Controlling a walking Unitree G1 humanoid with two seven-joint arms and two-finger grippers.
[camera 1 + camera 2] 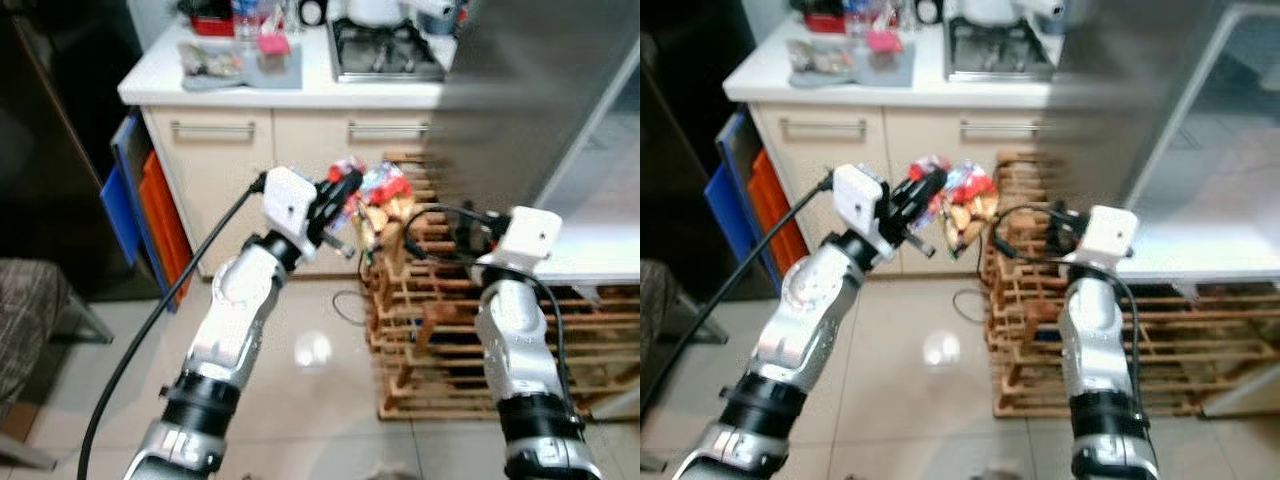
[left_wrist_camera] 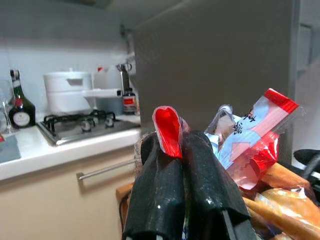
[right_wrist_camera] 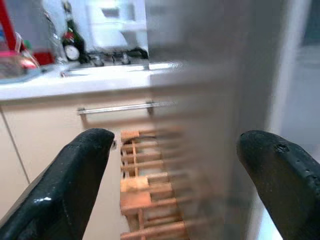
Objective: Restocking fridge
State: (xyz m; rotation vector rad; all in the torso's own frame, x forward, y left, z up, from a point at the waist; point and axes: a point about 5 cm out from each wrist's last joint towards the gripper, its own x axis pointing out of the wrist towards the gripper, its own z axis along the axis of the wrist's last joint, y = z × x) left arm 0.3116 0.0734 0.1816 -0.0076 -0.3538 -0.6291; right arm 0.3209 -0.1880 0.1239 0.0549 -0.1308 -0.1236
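Observation:
My left gripper [image 1: 348,192] is raised in front of the cabinet, shut on the red top edge of a clear and red bag of baked goods [image 1: 385,197]. In the left wrist view, the black fingers [image 2: 167,200] pinch the red strip, and the rest of the bag [image 2: 255,145] hangs beyond them. My right gripper [image 1: 466,230] is open beside the grey side wall of the fridge. In the right wrist view its fingers [image 3: 82,170] stand wide apart with the fridge's side wall ahead between them. The fridge interior [image 1: 600,230] shows pale at the right.
A wooden slatted rack [image 1: 440,340] stands on the floor under both grippers. Behind is a white counter [image 1: 300,90] with a stove [image 1: 385,50], trays and bottles. Blue and orange boards [image 1: 140,210] lean at the left. A chair [image 1: 30,310] sits at the near left.

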